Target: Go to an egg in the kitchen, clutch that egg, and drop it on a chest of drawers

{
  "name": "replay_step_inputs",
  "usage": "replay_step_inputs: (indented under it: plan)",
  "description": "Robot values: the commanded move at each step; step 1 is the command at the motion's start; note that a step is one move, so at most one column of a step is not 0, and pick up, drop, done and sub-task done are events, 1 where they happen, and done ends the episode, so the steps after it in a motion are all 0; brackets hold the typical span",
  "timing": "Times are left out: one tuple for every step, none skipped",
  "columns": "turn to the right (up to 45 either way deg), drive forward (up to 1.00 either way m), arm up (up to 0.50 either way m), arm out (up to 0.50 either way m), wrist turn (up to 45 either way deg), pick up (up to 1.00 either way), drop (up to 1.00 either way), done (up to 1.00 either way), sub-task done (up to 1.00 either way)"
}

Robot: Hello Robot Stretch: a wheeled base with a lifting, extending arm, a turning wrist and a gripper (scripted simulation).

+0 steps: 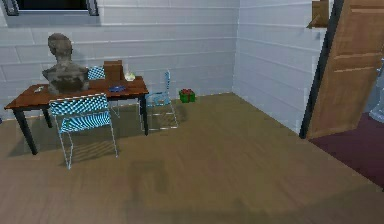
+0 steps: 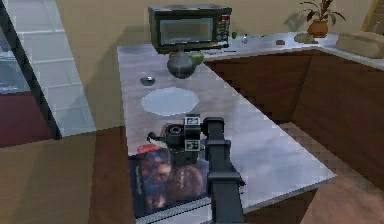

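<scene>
Can't confirm the egg: maybe the small round blob beside the white plate. The gripper reaches onto the counter, likely for it. With a dark book behind it, its load can't be told.

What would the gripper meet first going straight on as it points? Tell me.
Probably the round white plate on the counter, just beyond the gripper farther up the picture; if it rides above it, the bowl next. Depth is unclear.
</scene>
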Motion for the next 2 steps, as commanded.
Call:
replay_step_inputs:
  plan:
    - [0.0,0.0,0.1,0.0,0.0,0.0,0.0,0.0,0.0]
    - [0.0,0.0,0.02,0.0,0.0,0.0,0.0,0.0,0.0]
